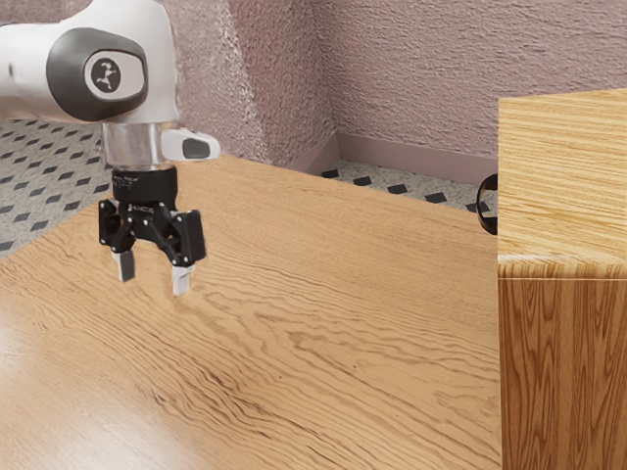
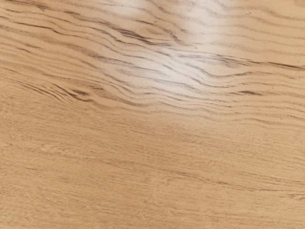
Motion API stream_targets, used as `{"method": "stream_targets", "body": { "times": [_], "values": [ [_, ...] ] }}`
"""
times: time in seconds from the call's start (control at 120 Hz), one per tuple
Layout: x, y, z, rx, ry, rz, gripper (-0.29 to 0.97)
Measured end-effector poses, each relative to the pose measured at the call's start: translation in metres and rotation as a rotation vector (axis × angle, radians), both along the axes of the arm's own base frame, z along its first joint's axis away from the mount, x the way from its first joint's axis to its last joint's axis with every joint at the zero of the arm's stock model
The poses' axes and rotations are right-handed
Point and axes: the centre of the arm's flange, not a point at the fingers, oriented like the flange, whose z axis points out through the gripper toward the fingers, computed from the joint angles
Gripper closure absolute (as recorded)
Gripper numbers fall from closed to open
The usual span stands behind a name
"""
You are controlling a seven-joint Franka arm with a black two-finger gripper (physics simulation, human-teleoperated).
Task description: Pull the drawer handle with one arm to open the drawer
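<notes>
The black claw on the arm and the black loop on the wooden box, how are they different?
The gripper hangs from the arm above the table at the exterior view's left; the handle sits on the cabinet at that view's right. The gripper has two pale-tipped fingers, spread open and pointing down; the handle is one curved loop, partly hidden by the cabinet's edge. Both are black.
</notes>
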Motion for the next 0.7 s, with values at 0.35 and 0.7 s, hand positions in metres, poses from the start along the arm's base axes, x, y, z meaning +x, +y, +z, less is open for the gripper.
{"method": "stream_targets", "body": {
  "times": [0.35,0.7],
  "values": [
    [0.000,0.066,0.051,0.072,-0.310,0.122,0.00],
    [0.073,-0.073,0.069,-0.291,-0.618,0.116,0.00]
  ]
}}
